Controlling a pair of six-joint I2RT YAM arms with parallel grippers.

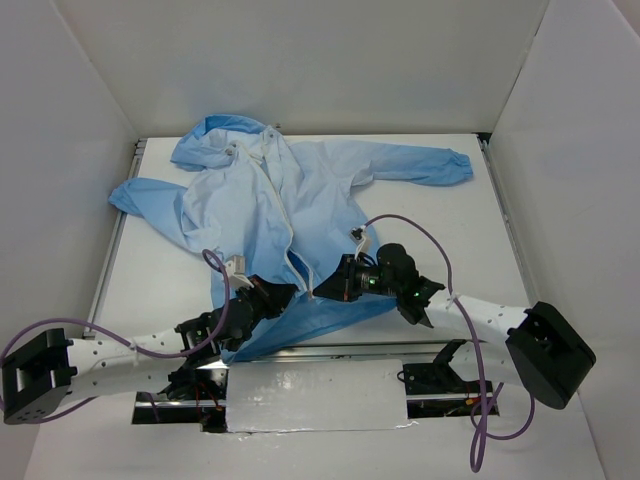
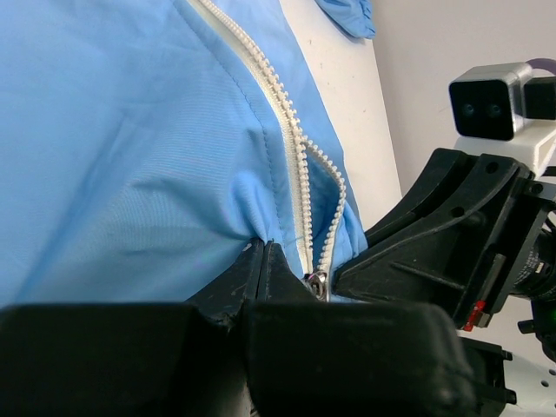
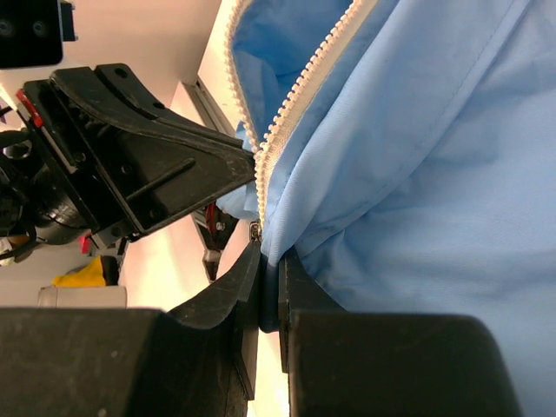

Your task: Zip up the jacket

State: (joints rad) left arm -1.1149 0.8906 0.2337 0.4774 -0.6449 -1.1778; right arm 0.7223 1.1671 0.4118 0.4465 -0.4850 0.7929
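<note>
The light-blue hooded jacket (image 1: 300,190) lies spread on the white table, hood at the far left and one sleeve (image 1: 420,162) stretched right. Its white zipper (image 1: 283,215) runs from collar to hem. My left gripper (image 1: 290,293) is shut on the hem fabric just left of the zipper's bottom end (image 2: 265,250). A small metal slider (image 2: 317,283) sits beside its fingers. My right gripper (image 1: 323,289) is shut on the hem fabric on the other side (image 3: 269,262), with the slider (image 3: 254,230) just above its tips. The zipper teeth (image 3: 295,91) part above the grippers.
The two grippers face each other a few centimetres apart; the right one shows in the left wrist view (image 2: 434,243), the left one in the right wrist view (image 3: 148,174). White walls enclose the table. A silver plate (image 1: 315,395) and a rail (image 1: 330,350) lie at the near edge.
</note>
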